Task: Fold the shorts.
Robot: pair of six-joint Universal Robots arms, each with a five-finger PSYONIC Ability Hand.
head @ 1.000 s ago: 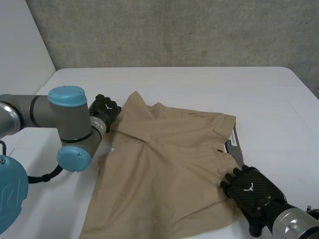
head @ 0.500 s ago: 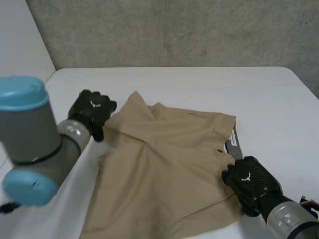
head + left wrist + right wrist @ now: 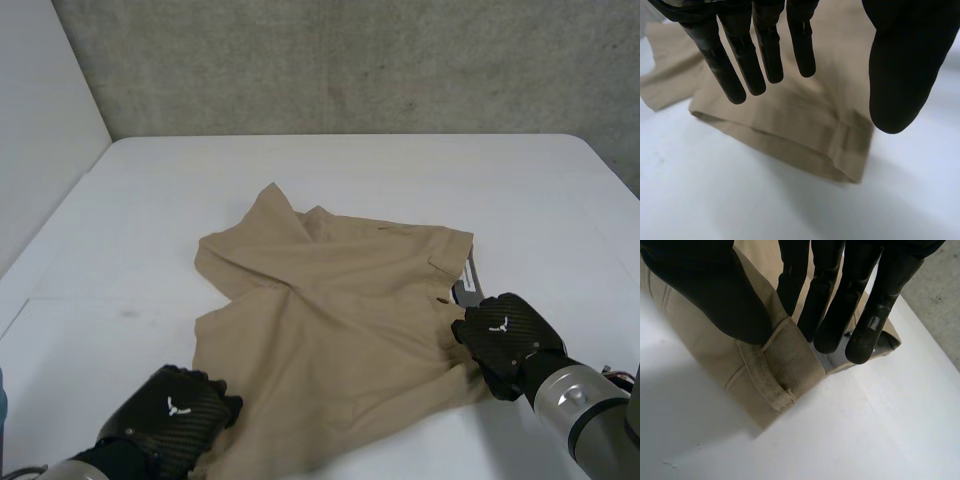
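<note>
The tan shorts lie rumpled on the white table, waistband toward the right. My right hand sits at the near end of the waistband. Its own view shows the thumb and straight fingers pinching the waistband's corner, so it is shut on the cloth. My left hand hovers at the near left leg hem. There its fingers and thumb are spread straight above the hem corner, holding nothing.
A grey concrete wall runs behind the table's far edge. A pale wall stands at the left. The grey inner lining of the waistband shows beside my right hand. Bare tabletop surrounds the shorts.
My left hand let go of the shorts' far left edge, swung down to the near left hem and opened. My right hand closed on the waistband corner.
</note>
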